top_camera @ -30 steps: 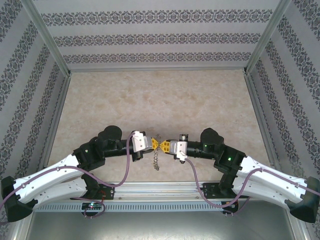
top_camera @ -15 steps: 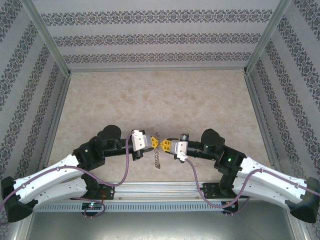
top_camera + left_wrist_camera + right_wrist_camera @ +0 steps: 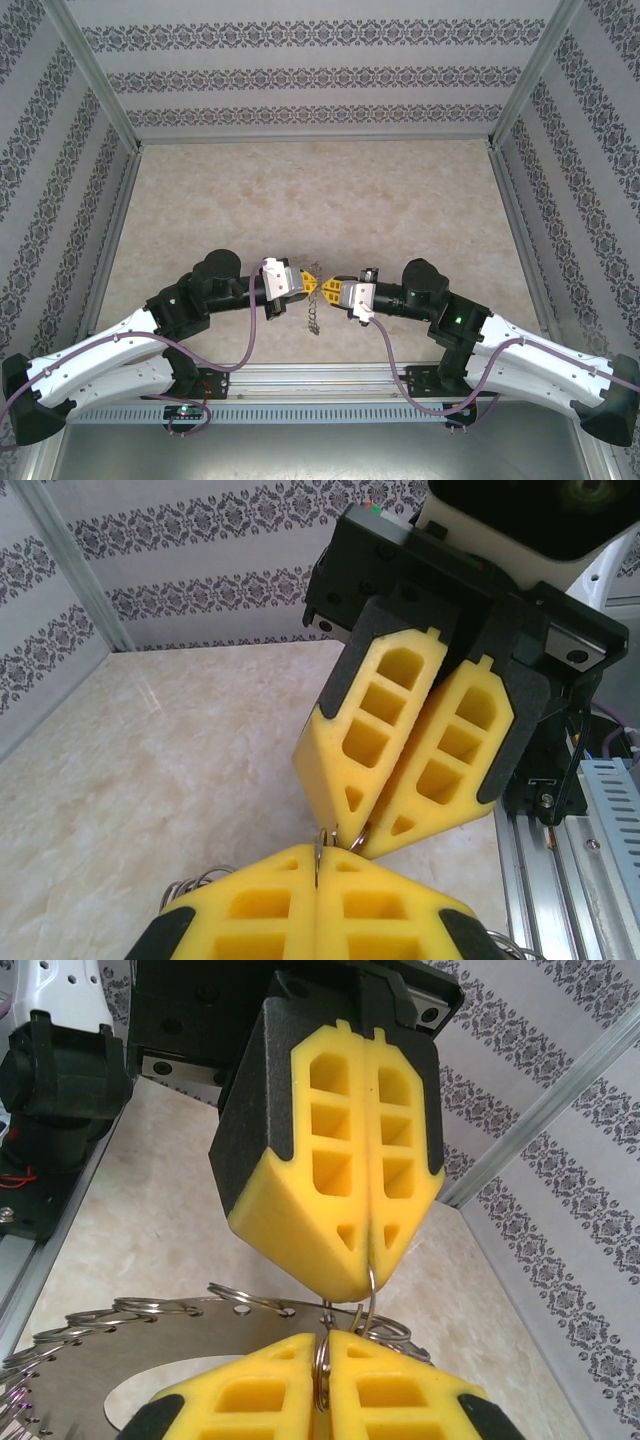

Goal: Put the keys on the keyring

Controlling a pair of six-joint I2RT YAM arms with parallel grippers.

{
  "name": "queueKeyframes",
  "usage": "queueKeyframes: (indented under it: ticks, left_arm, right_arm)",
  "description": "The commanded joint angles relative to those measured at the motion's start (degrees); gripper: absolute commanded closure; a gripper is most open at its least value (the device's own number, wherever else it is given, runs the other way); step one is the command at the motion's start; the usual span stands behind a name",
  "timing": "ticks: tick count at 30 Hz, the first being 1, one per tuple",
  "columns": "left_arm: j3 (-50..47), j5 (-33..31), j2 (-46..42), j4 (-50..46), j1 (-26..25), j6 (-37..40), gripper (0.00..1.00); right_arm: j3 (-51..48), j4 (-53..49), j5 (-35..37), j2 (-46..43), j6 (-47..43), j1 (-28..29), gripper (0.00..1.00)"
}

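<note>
My two grippers meet tip to tip above the near middle of the table. The left gripper (image 3: 312,287) (image 3: 318,858) is shut on a thin wire ring (image 3: 318,852). The right gripper (image 3: 326,291) (image 3: 325,1348) is shut on a small double ring (image 3: 322,1372), with only a narrow slit between its pads. Both rings link into the keyring (image 3: 315,317), which hangs limp below the fingertips. Its grey flat band (image 3: 150,1345), fringed with wire loops, shows under my right fingers. The left gripper's wire loop (image 3: 371,1290) drops down to that cluster. The keys are out of view.
The beige marble-look table (image 3: 320,200) has patterned walls on three sides with metal posts at the corners. An aluminium rail (image 3: 320,378) runs along the near edge by the arm bases.
Both grippers have hardly moved, still tip to tip. The right jaws have eased apart a little around the ring. The hanging keyring has swung a little.
</note>
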Motion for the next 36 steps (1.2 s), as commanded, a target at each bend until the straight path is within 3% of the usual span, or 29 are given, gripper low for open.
queueKeyframes:
  ticks: [1,5,16,25,36]
  left_arm:
    - [1.5,-1.1,-2.0,9.2,1.1,-1.0,1.0]
    - [0.8,-1.5,-2.5,9.2,1.2,-0.9,1.0]
    - [-1.7,2.2,-3.3,11.5,1.6,-0.5,1.0]
    - [-2.9,10.0,-2.6,13.9,1.7,-2.3,1.0]
    - [-3.8,11.3,-2.8,14.2,1.7,-3.0,1.0]
  right_arm:
    - [-2.0,-2.0,-0.9,0.1,0.4,1.0,0.85]
    - [-2.5,-1.8,-0.7,-1.8,1.7,1.0,0.78]
    - [-3.1,-0.1,5.7,-12.6,9.9,1.0,0.74]
    - [2.1,-0.7,1.2,-7.3,13.2,1.0,0.77]
    - [2.8,2.2,-3.2,-2.8,14.1,1.0,0.77]
